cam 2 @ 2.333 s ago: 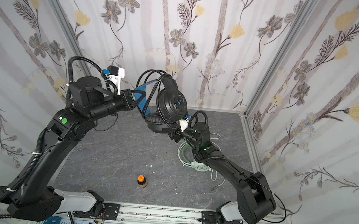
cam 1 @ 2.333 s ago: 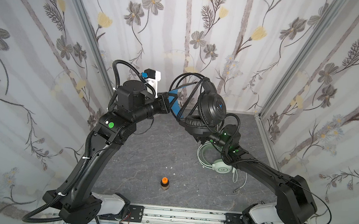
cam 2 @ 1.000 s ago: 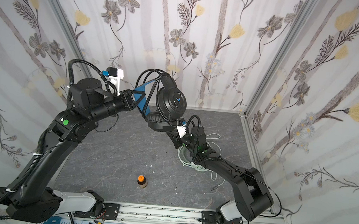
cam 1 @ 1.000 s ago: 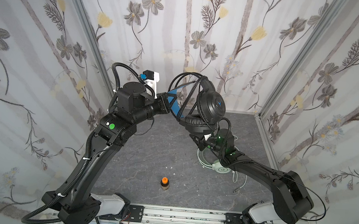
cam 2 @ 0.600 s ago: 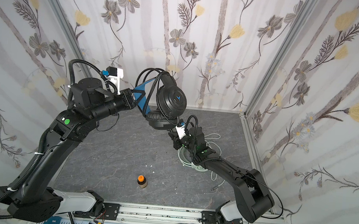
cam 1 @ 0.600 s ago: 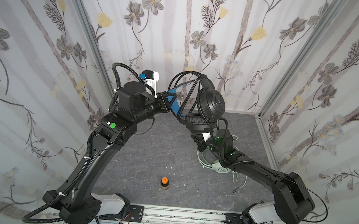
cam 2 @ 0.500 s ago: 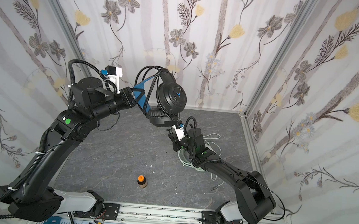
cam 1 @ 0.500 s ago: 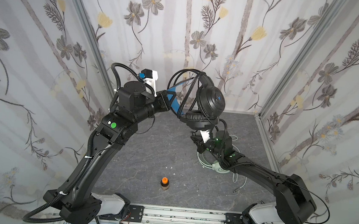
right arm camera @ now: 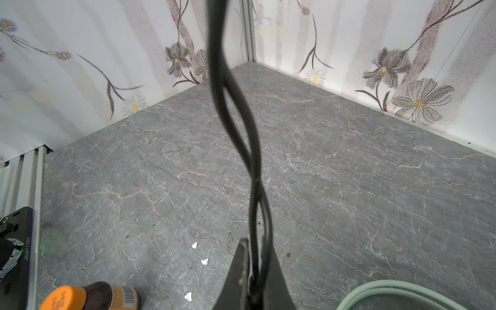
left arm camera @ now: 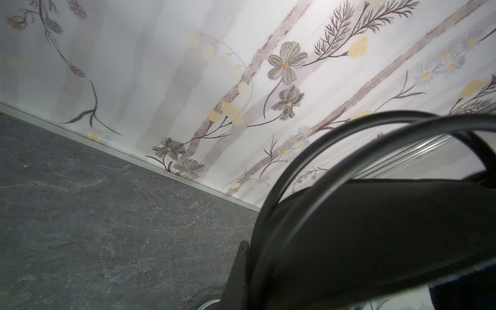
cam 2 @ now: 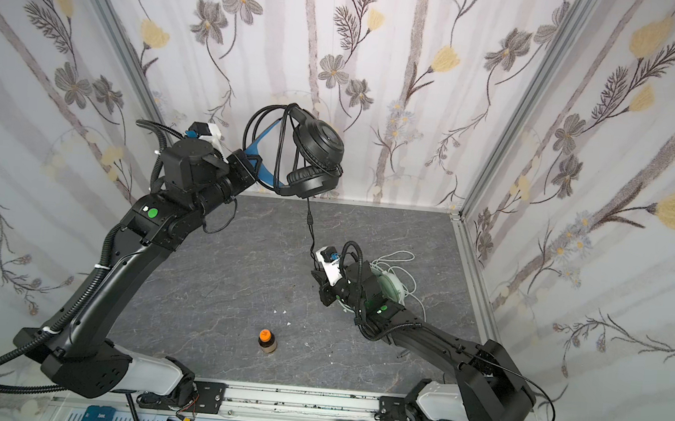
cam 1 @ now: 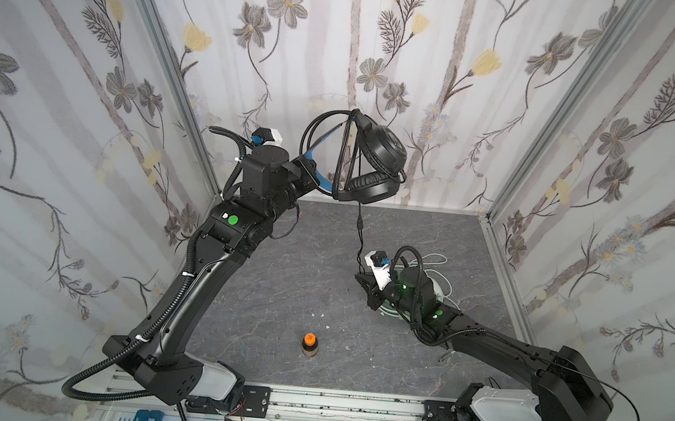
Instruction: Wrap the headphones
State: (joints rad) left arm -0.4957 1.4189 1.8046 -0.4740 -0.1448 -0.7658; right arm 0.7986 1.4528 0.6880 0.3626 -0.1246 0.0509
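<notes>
Two headsets to wrap; neither is finished as far as these views show. Your left hand is clenched on the blue inner band of the black over-ear headset, held high near the back wall, clear of the grey marbled tabletop. Several loops of its black cable already lie across the headband. The rest drops from the lower ear cup to your right hand, which is pinched shut on it low over the tabletop. In the right wrist view two strands twist together above the jaws.

Judgement: first wrap part done, tail left to wind and tuck. The mint green headset lies on the tabletop under your right arm, its white cable loose; not begun.
</notes>
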